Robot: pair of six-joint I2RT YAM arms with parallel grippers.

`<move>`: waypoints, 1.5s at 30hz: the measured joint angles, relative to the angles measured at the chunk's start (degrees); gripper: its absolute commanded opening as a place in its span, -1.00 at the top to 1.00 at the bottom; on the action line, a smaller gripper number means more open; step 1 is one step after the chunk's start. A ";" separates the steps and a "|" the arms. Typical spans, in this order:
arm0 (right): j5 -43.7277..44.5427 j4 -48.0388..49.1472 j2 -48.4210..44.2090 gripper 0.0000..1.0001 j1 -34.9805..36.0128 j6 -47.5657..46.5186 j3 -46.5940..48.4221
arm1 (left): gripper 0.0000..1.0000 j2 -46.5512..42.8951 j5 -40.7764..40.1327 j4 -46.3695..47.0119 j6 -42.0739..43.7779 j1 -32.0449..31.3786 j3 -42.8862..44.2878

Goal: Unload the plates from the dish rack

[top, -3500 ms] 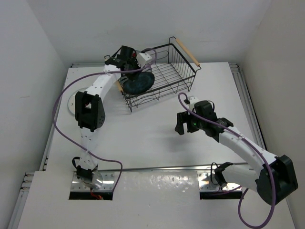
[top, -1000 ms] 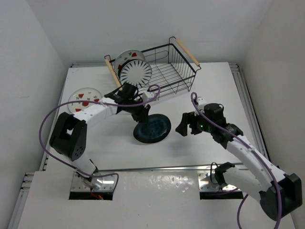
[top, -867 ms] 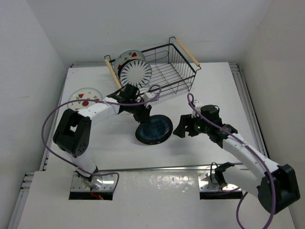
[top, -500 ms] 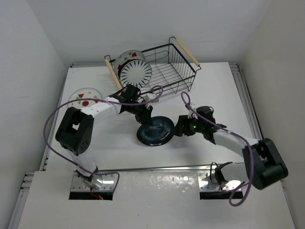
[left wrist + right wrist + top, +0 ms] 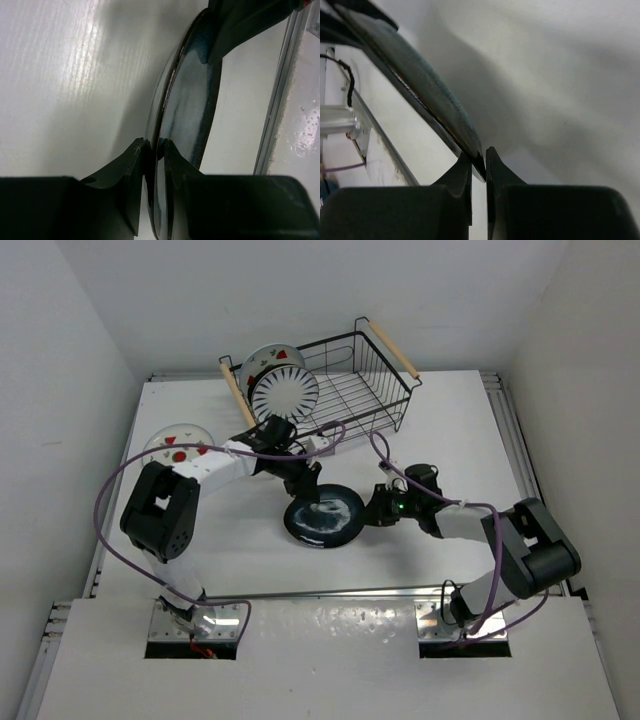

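Dish rack (image 5: pixel 392 352) bars the far side (table (image 5: pixel 470 430) open rightward).

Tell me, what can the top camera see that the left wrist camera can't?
Only the top camera shows the dish rack with a striped plate and a fruit plate standing in it, plus a second fruit plate lying flat on the table. Only the left wrist camera shows, up close, the left gripper with its jaws pinching a thin rim. Both show the dark blue plate and the right gripper on its opposite edge.
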 measured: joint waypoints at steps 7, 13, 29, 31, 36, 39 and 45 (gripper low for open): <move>-1.25 -1.22 -3.13 1.00 0.90 -0.09 -1.77 | -0.26 1.40 -0.66 -1.70 1.14 -0.55 0.68; -0.17 -4.04 -6.47 1.00 0.92 0.24 -2.84 | -0.99 0.90 -4.28 -2.86 1.86 -1.40 2.27; -3.41 -16.63 -0.76 0.96 -0.57 1.07 1.73 | -0.99 -11.06 -20.17 -15.13 1.11 -0.61 25.59; -3.39 -18.32 0.76 0.81 -0.92 1.64 2.84 | -0.99 -11.50 -22.18 -15.52 -0.20 1.38 28.24; -0.02 -21.77 2.12 0.59 -0.90 2.71 4.15 | -0.99 -11.69 -27.52 -16.13 -2.36 6.75 30.03; 2.73 -23.89 2.60 0.54 -0.92 3.19 4.42 | -0.99 -11.69 -29.22 -16.70 -2.89 8.20 30.03; 5.86 -26.97 3.23 0.29 -0.92 3.02 6.84 | -0.99 -11.69 -29.83 -16.87 -3.08 9.20 30.03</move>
